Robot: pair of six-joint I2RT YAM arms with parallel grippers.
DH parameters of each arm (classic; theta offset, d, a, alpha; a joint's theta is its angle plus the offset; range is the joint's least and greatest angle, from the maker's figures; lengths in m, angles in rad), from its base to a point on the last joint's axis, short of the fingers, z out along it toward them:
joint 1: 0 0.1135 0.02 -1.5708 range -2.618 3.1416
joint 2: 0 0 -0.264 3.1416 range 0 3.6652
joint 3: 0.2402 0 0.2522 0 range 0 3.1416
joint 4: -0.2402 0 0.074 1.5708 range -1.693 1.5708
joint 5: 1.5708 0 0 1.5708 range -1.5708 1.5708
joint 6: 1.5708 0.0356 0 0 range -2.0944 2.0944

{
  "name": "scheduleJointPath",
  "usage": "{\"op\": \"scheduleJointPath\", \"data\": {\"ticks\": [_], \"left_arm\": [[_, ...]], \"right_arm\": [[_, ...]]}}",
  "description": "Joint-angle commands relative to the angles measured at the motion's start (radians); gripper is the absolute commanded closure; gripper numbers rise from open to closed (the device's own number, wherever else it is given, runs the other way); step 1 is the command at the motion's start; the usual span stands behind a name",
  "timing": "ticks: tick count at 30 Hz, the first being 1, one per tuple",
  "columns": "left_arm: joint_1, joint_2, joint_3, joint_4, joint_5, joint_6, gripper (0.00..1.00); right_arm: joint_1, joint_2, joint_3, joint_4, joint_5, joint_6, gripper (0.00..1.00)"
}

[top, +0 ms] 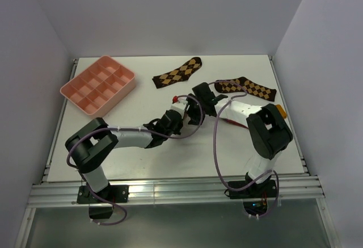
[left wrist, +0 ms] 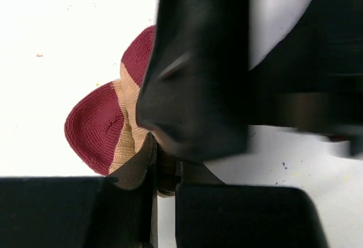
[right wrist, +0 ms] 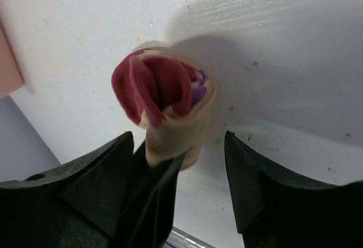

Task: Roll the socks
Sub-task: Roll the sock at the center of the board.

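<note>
- your left pincer (left wrist: 164,179) is pinched tight on the rolled tan-and-crimson knit sock bundle (right wrist: 170,97)
- right pincer (right wrist: 178,140) stands apart, bundle between its fingers
- roll doesn't look done, crimson ends still stick out

Pink compartment tray (top: 97,84) on the white table (top: 170,157), one brown argyle sock (top: 177,73) right of it, a second sock (top: 245,88) farther right
</note>
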Motion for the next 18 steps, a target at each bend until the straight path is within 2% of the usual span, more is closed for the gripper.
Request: {"op": "scheduleJointPath", "data": {"ticks": [1, 7, 8, 14, 18], "left_arm": [[0.072, -0.013, 0.007, -0.139, 0.212, -0.075, 0.99], [0.19, -0.022, -0.002, -0.135, 0.448, -0.176, 0.99], [0.211, -0.013, 0.0, -0.136, 0.535, -0.216, 0.99], [0.36, 0.057, 0.053, -0.168, 0.783, -0.33, 0.99], [0.417, 0.099, 0.104, -0.222, 0.844, -0.35, 0.99]], "right_arm": [[-0.027, -0.104, -0.044, 0.125, 0.039, 0.056, 0.25], [-0.045, -0.164, -0.136, 0.225, 0.064, 0.092, 0.2], [-0.044, -0.166, -0.141, 0.231, 0.064, 0.089, 0.2], [-0.03, -0.125, -0.19, 0.341, 0.045, 0.096, 0.21], [-0.021, -0.088, -0.203, 0.403, 0.028, 0.105, 0.21]]}}
